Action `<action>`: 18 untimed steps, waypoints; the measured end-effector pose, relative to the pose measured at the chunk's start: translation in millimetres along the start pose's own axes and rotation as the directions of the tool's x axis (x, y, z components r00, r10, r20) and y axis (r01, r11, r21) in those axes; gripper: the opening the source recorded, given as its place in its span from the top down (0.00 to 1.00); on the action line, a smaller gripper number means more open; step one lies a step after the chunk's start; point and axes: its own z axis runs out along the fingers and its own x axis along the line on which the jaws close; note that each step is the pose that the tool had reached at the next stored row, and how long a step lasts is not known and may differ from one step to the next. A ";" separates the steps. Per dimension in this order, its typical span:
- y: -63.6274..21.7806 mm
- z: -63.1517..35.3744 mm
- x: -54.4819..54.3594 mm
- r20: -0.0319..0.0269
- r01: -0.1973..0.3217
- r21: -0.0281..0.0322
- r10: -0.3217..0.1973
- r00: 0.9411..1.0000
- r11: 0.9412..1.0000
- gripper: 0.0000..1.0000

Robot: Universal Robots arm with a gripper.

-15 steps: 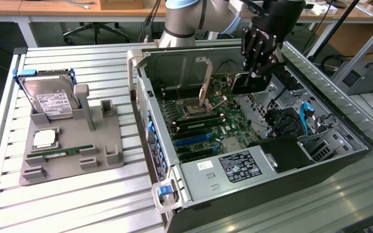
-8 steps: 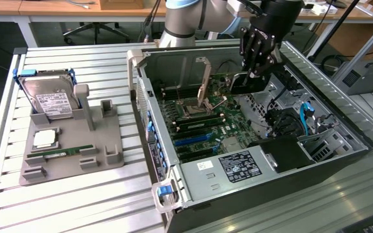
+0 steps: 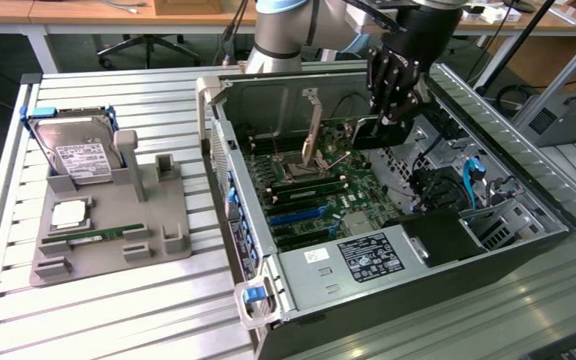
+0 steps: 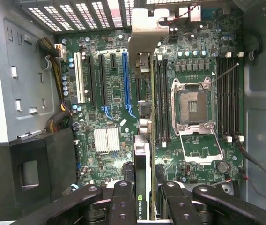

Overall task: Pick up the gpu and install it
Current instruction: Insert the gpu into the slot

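Fingers (image 4: pixel 123 202) pinch the gpu (image 4: pixel 141 161), seen edge-on with its faces hidden, above the motherboard (image 4: pixel 92 119) inside the open computer case (image 3: pixel 268 296).

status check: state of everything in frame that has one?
gpu: held edge-on by the tool, above the motherboard
tool: shut on gpu
computer case: on its side, side panel off
CPU socket: open, empty
hard drive: standing in the grey holder
memory stick: standing on edge in the grey holder
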 end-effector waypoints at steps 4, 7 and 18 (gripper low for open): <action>1.7 5.0 -0.1 0.000 0.000 0.000 0.000 1.000 1.000 0.73; 2.2 9.2 -0.2 0.000 0.000 0.000 0.000 1.000 1.000 0.73; 2.9 17.6 -0.4 0.000 0.003 0.000 -0.003 1.000 1.000 0.73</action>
